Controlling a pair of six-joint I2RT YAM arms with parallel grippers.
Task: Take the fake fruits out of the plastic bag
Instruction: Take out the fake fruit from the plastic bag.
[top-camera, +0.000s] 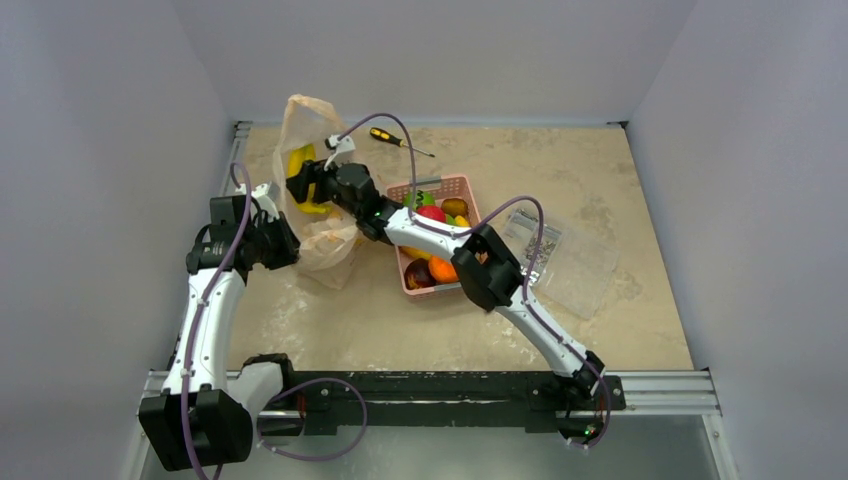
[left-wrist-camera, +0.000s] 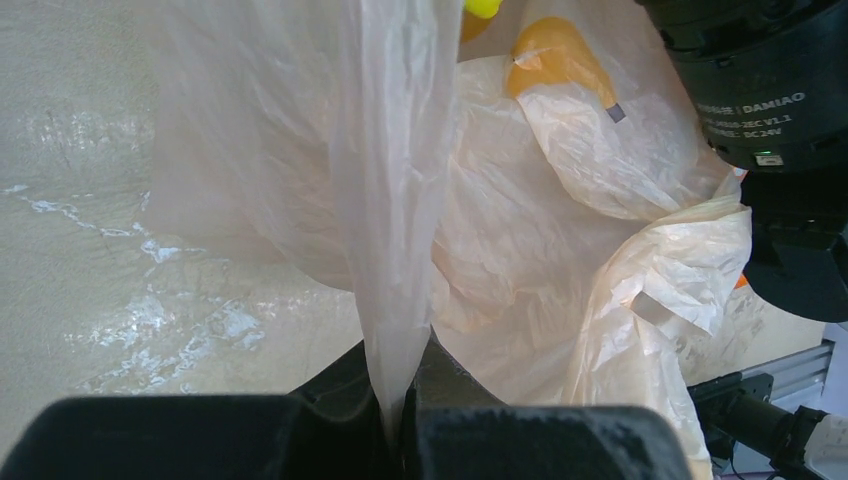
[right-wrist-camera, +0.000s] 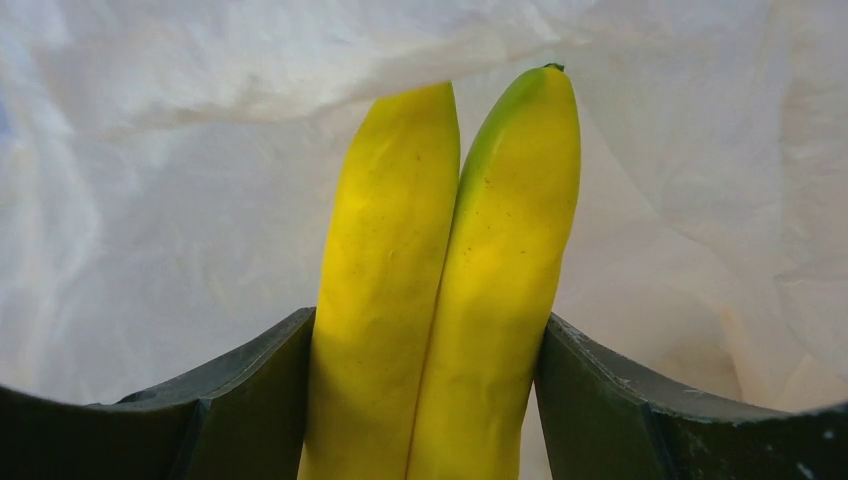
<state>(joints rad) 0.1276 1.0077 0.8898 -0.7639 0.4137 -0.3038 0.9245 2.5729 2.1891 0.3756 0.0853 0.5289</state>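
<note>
Because the plastic bag (top-camera: 318, 125) is thin, limp film that would slump shut unaided, the left jaws are pressed together on a fold of its wall. They hold it up off the counter (top-camera: 560, 180) so the mouth can be reached.

The right jaws reach inside the bag and pinch the yellow bananas (right-wrist-camera: 445, 280) lengthwise, one finger on each flank, set wide because the pair is broad.

Bananas: smooth, glossy moulded plastic, green at one tip, inside the bag at the counter's far left.

Bag: crinkly, translucent peach with orange printed patches.

The pink basket (top-camera: 440, 184), a latticed plastic, sits just right of the bag. It holds the red apple (top-camera: 431, 213), orange (top-camera: 442, 268), dark fruit (top-camera: 418, 273) and green fruit (top-camera: 421, 199).

Judgement: the bananas are the only fruit visible in the bag.
</note>
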